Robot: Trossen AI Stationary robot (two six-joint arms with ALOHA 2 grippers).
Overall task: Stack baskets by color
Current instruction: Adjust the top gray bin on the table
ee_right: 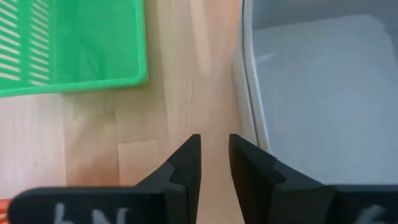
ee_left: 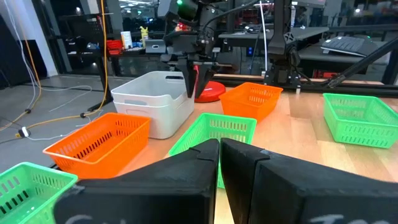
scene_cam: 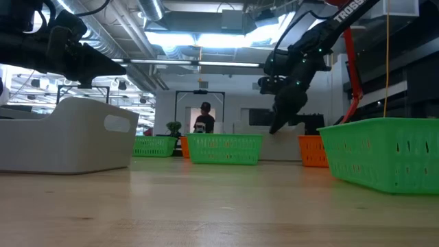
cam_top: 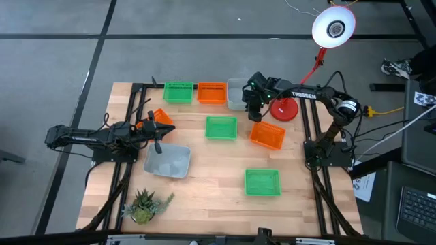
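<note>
Along the far edge stand a green basket (cam_top: 178, 92), an orange basket (cam_top: 212, 92) and a grey-white basket (cam_top: 236, 94). Mid-table are a green basket (cam_top: 221, 127) and an orange one (cam_top: 268, 135). Another green basket (cam_top: 262, 182) and a grey-white one (cam_top: 167, 161) sit nearer. My right gripper (cam_top: 253, 113) slants down with a narrow open gap, over bare table (ee_right: 214, 124) between the far grey-white basket's wall (ee_right: 249, 93) and the middle green basket (ee_right: 68, 43). My left gripper (ee_left: 219, 149) is shut and level at the left, above an orange basket (cam_top: 159, 118).
A red lamp base (cam_top: 283, 109) stands right behind my right gripper, with its lamp head (cam_top: 334, 27) above. A small potted plant (cam_top: 144, 204) sits at the near left corner. A person (scene_cam: 204, 116) stands in the room beyond the table. Bare wood lies in the near middle.
</note>
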